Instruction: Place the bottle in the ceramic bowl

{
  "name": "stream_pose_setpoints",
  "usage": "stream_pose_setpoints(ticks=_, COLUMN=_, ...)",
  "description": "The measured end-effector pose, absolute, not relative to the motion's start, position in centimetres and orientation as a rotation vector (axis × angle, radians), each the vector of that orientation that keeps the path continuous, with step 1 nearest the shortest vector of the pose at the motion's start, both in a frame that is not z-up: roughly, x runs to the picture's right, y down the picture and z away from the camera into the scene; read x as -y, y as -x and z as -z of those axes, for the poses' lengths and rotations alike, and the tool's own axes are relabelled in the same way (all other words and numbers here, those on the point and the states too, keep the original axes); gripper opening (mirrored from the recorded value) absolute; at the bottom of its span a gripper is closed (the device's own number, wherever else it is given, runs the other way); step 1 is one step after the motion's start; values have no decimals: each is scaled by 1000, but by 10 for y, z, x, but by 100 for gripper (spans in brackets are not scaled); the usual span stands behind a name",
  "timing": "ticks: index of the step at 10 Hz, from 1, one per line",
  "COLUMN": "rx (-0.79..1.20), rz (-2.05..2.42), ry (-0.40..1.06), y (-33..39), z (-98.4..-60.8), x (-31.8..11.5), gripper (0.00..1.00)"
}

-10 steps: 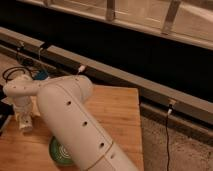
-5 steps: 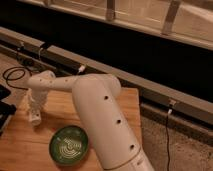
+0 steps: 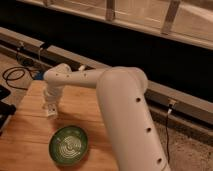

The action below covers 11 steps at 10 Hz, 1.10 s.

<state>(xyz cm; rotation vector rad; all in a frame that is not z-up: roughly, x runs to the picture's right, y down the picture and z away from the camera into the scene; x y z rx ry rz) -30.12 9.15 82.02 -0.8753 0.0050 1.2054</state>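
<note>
Gripper (image 3: 49, 110) hovers over the desk (image 3: 27, 142) just behind the ceramic bowl (image 3: 69, 146), jaws' state impossible to tell, probably carrying the bottle; next it must centre over the bowl

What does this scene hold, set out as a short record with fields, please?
gripper: over the table's left part, behind the bowl
bowl: green, on the table near its front edge, no bottle in it
bottle: cannot be made out
table: wooden
arm: reaches in from the lower right
cable: on the floor, far left
</note>
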Motion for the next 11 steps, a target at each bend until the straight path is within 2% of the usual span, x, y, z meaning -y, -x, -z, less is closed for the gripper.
stream_pose_setpoints(ticks=4, rx=-20, rz=-1209, ry=865, y=214, z=-779, x=-111, gripper=0)
stream_pose_setpoints(ticks=7, rx=-44, rz=-1225, ry=868, y=176, z=-740, x=-137, gripper=0)
stream_pose_setpoints(ticks=11, rx=-85, rz=-1199, ry=921, y=200, z=-691, x=-194, gripper=0)
